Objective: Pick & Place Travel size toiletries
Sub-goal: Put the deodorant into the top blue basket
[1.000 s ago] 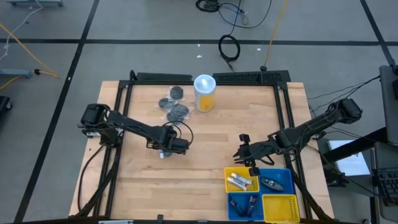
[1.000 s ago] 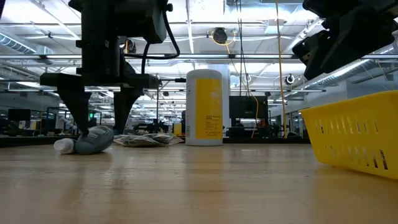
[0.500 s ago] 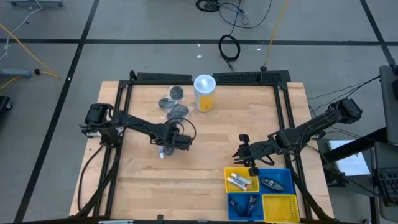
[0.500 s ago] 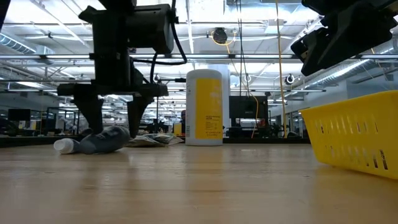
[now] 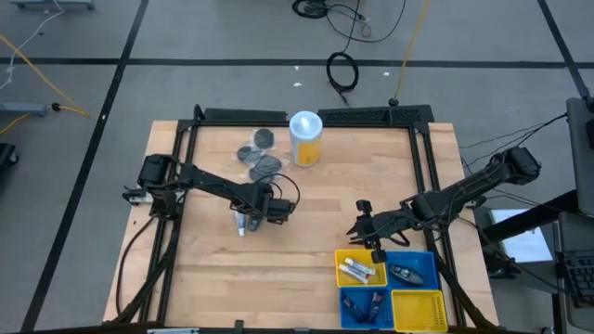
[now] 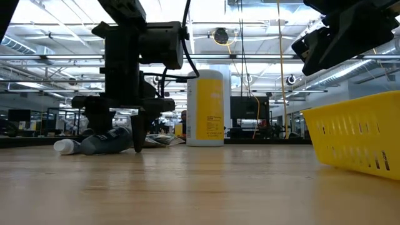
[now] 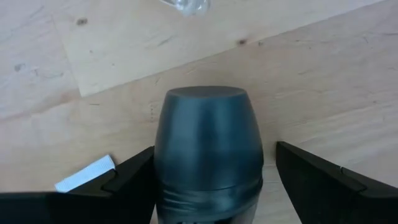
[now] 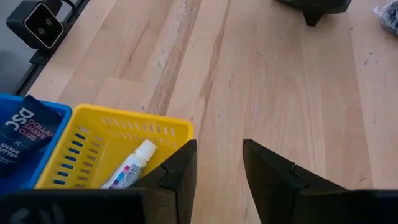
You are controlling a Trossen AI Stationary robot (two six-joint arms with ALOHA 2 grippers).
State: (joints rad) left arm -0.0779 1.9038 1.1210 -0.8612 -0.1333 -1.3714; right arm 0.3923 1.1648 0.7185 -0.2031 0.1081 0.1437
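A dark grey tube [image 5: 242,225] with a dark cap [image 6: 63,147] lies flat on the wooden table, left of centre. My left gripper [image 7: 214,180] points straight down over it, open, with one finger on each side of the tube [image 7: 208,146] and the tips low by the table [image 6: 116,139]. Grey flat packets [image 5: 261,154] lie at the far side beside a white-lidded yellow canister [image 5: 305,138]. My right gripper [image 8: 216,168] hovers open and empty above the bins at the near right [image 5: 365,228]. My left gripper stands across the tube from above. One finger [image 7: 127,183] lies right against the tube's side [image 7: 160,168], and I cannot tell whether it touches. The other finger [image 7: 323,186] is clear of the tube. The tube rests on the table.
Several small bins stand at the near right: a yellow one [image 5: 344,259] with white tubes, two blue ones [image 5: 429,266] [image 5: 345,308] with dark items, and another yellow one [image 5: 418,311]. A black frame [image 5: 422,158] borders the table. Bare wood lies between the arms.
My left gripper has sunk toward the table and shifted toward the table's right edge, rolling a little. Its open fingers now stand on either side of the dark grey tube. The white-capped tube beside it has stayed where it was.
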